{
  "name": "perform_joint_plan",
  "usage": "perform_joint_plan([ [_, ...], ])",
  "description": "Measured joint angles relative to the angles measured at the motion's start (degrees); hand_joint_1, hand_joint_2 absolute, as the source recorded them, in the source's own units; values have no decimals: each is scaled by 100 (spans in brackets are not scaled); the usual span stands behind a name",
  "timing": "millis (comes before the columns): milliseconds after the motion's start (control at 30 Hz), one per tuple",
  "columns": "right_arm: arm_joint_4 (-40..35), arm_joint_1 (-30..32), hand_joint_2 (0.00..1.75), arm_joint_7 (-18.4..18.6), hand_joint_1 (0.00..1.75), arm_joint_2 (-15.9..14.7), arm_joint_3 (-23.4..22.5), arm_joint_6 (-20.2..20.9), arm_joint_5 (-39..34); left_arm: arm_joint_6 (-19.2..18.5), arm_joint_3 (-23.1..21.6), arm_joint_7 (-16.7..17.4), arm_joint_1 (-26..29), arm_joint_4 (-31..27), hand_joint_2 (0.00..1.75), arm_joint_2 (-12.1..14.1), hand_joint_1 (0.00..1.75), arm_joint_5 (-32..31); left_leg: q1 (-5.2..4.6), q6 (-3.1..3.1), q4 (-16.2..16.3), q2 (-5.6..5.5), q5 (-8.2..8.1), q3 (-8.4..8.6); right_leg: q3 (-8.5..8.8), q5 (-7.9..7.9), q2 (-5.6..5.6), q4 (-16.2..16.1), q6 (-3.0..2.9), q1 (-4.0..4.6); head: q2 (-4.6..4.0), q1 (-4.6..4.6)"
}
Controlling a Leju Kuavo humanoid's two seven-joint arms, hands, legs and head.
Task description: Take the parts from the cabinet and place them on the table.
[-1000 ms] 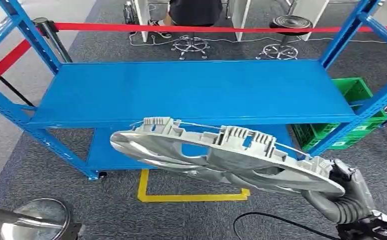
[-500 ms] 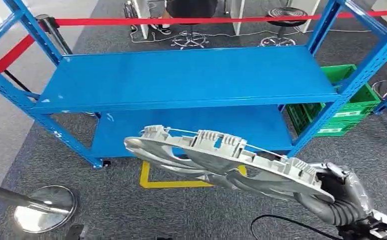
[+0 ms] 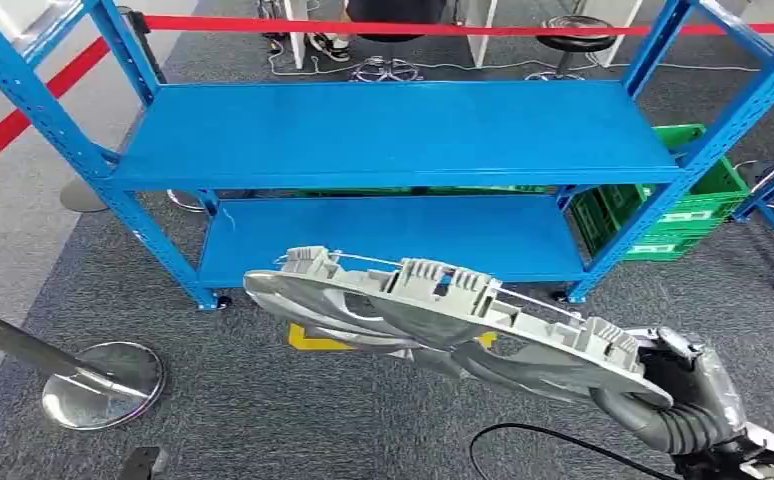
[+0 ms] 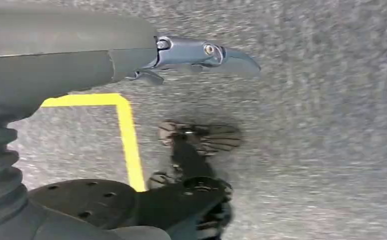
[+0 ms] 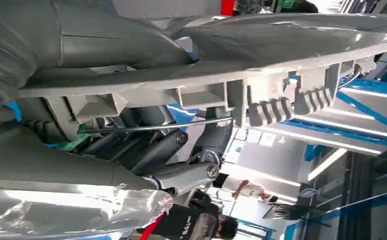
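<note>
A large silver-grey plastic part [image 3: 433,312], ribbed and clipped along its rim like a wheel cover, hangs tilted over the carpet in front of the blue cabinet [image 3: 393,135]. My right hand [image 3: 691,392] grips the part's right end; in the right wrist view the part [image 5: 281,45] stretches away from my right hand [image 5: 146,145], whose dark fingers [image 5: 171,142] curl under its rim. Both cabinet shelves are bare. My left hand [image 4: 131,55] hangs over the grey carpet with nothing in it, one dark finger [image 4: 206,50] stretched out.
A green crate [image 3: 708,205] stands behind the cabinet's right post. A chrome stanchion base [image 3: 103,385] sits on the floor at left, red barrier tape [image 3: 413,25] runs behind the cabinet. A yellow floor mark [image 3: 308,342] and a black cable [image 3: 538,432] lie on the carpet.
The whole view has shifted: the cabinet now appears farther off and higher in the picture, so the camera moved back. The part stays in my right hand.
</note>
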Motion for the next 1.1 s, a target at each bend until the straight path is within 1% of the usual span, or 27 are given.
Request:
perform_joint_plan([
  [33, 0, -2, 175, -22, 175, 0, 0, 37, -35, 0, 0, 4, 1, 0, 175, -2, 0, -2, 3, -18, 22, 0, 67, -103, 322, 242, -1, -359, -10, -1, 0, -2],
  [67, -2, -6, 175, -46, 175, 0, 0, 68, -70, 0, 0, 15, -1, 0, 175, -4, 0, -11, 7, -41, 44, -2, 127, -192, 728, 324, -1, -890, -20, -4, 0, 0],
  [133, -9, -34, 175, -72, 175, 13, -2, 144, -140, -20, 2, 44, 0, 0, 175, -2, 0, -48, -23, -106, 97, -3, 224, -297, 1430, -83, 19, -2007, -38, 15, 0, -6],
  [167, -2, -20, 175, -72, 175, 26, -11, 166, -166, -24, 2, 50, 7, 0, 175, 2, 0, -61, -21, -125, 56, -5, 305, -276, 1331, -16, 27, -1892, -85, 30, 2, -37],
  [200, -2, -22, 175, -85, 175, 42, -22, 192, -223, -37, 2, 50, 9, 0, 175, 2, 0, -61, -10, -142, 56, -5, 350, -295, 1296, 1, 35, -1915, -86, 39, 0, 0],
  [233, 7, -24, 175, -90, 175, 57, -33, 210, -260, -37, 2, 48, 14, 0, 175, 2, 0, -63, 1, -187, 44, -10, 410, -330, 1224, 38, 35, -1879, -143, 52, 0, -2],
  [267, 7, -32, 175, -92, 175, 68, -46, 230, -275, -37, 2, 48, 24, 0, 175, 9, 0, -68, 12, -230, 52, -12, 380, -375, 1169, 108, 23, -1902, -227, 15, 0, -9],
  [300, 9, -35, 175, -92, 175, 79, -50, 240, -286, -37, 2, 48, 33, 0, 175, 13, 0, -79, 17, -270, 151, -12, 126, -424, 1144, 162, 11, -1898, -273, 15, 0, -15],
  [333, 9, -31, 175, -90, 175, 92, -52, 247, -302, -37, 2, 48, 36, 0, 175, 0, 0, -101, 18, -296, 467, -12, -258, -514, 1076, 232, 8, -1895, -323, 15, 0, -44],
  [400, 20, -41, 175, -90, 175, 116, -59, 264, -332, -26, 2, 48, 16, 0, 175, -4, 0, -114, 21, -327, 1409, -12, -878, -760, 911, 357, 26, -1885, -335, 22, 0, -48],
  [433, 35, -48, 175, -79, 175, 122, -63, 271, -345, -18, 2, 48, 10, 0, 175, -4, 0, -114, 20, -325, 1798, -12, -1003, -829, 825, 420, 46, -1876, -332, 26, 0, -46],
  [467, 50, -56, 175, -57, 175, 129, -66, 284, -345, -13, 2, 52, 10, 0, 175, 0, 0, -114, 17, -314, 1945, -12, -927, -804, 728, 485, 66, -1873, -319, 27, 0, -44],
  [533, 72, -79, 175, -15, 175, 133, -85, 291, -345, 0, 2, 90, 9, 0, 175, 0, 0, -111, 11, -268, 1622, -29, -499, -453, 549, 611, 157, -1854, -288, 27, 0, -46],
  [567, 83, -98, 175, -6, 175, 136, -96, 291, -345, 0, 2, 105, 7, 0, 175, 0, 0, -111, 11, -230, 1203, -82, -330, -143, 475, 668, 206, -1852, -275, 27, 0, -46],
  [600, 92, -115, 175, 0, 175, 138, -103, 286, -347, -7, 2, 111, 5, 0, 175, 7, 0, -111, 12, -182, 703, -311, -296, 205, 422, 719, 253, -1846, -262, 5, 0, -48],
  [633, 94, -157, 175, 6, 175, 144, -111, 277, -356, -15, 2, 114, 6, 0, 175, 4, 0, -103, 6, -126, 176, -511, -411, 537, 347, 768, 283, -1826, -232, 38, 0, -40],
  [667, 96, -166, 175, 18, 175, 153, -118, 273, -373, -5, 2, 99, 5, 0, 175, 4, 0, -107, 24, -149, -90, -492, -536, 662, 296, 835, 338, -1826, -208, 31, 0, -40],
  [700, 100, -164, 175, 20, 175, 168, -135, 269, -413, 30, 2, 22, -3, 0, 175, 4, 0, -120, 3, -150, -69, -440, -537, 611, 249, 898, 395, -1848, -164, 15, 0, -46],
  [767, 103, -122, 175, 16, 175, 186, -164, 269, -481, 66, 0, -88, 16, 0, 175, -9, 0, -129, 12, -71, -98, -322, -472, 569, 216, 998, 518, -1891, -75, 16, 0, -44],
  [800, 105, -97, 175, 13, 175, 194, -190, 271, -502, 94, 0, -92, 22, 2, 175, -9, 0, -131, 39, -35, -111, -215, -439, 569, 135, 886, 365, -1819, -56, 18, 0, -44],
  [833, 105, -111, 175, 11, 175, 210, -192, 282, -531, 133, 0, -75, 27, 2, 175, -9, 0, -133, 39, 6, -111, -163, -414, 557, 31, 654, 177, -1541, -18, 14, 0, 13],
  [900, 111, -142, 175, 9, 175, 234, -195, 312, -592, 247, 0, 115, 22, 2, 175, -7, 0, -181, 27, 18, -99, -6, -380, 524, -336, 134, 41, -509, 50, -7, 0, 17],
  [933, 124, -158, 175, 7, 175, 245, -197, 313, -623, 271, -2, 190, 23, 2, 175, -4, 0, -212, 27, 15, -83, 68, -371, 501, -469, -29, 24, -84, 68, -12, 0, 20],
  [967, 136, -171, 175, 2, 175, 251, -199, 313, -647, 280, -4, 234, 22, 2, 175, -4, 0, -247, 27, 9, -65, 143, -366, 477, -476, -56, 19, 48, 83, -14, 0, 17],
  [1000, 149, -186, 175, -2, 175, 262, -205, 313, -658, 280, -15, 284, 18, 2, 175, -7, 0, -258, 27, 2, -46, 211, -361, 459, -336, 22, 11, -80, 88, -16, 0, 22],
  [1067, 151, -212, 175, -17, 175, 280, -236, 308, -664, 321, -35, 358, 6, 2, 175, -24, 0, -271, 27, -9, -18, 343, -361, 448, 332, 377, -96, -1051, 74, -15, 0, 20],
  [1100, 151, -231, 175, -24, 175, 282, -260, 304, -673, 370, -37, 424, -5, 2, 175, -26, 0, -271, 23, -32, 0, 393, -368, 453, 690, 494, -267, -1586, 68, -12, 0, 20],
])
